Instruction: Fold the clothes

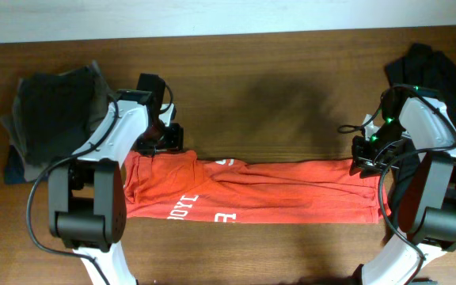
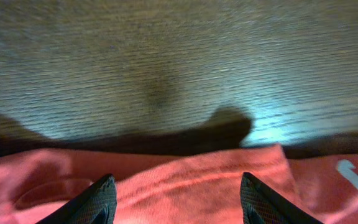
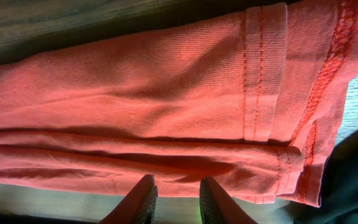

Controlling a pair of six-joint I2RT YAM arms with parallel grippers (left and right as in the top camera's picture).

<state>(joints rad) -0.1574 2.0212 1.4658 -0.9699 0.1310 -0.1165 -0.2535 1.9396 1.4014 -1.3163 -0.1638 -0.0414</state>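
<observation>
the t-shirt (image 1: 275, 186), red-orange, lies flat on the table (image 1: 275, 71) as a long narrow band running left to right, nearer the front edge than the back, with white letters (image 1: 188, 207) along its front side toward the left. the left gripper (image 2: 176, 183) hangs at the shirt's left back corner; its fingers (image 2: 98, 199) are spread wide above the fabric and nothing is caught between them. the right gripper (image 3: 178, 186) sits at the shirt's right end, over the stitched hem, with its jaws only a little apart and no cloth visibly pinched in the narrow gap. a heap of dark grey clothes (image 1: 50, 107) rests at the table's left back corner, clear of the shirt. a black garment (image 1: 438, 67) lies at the right edge, behind the right arm.
</observation>
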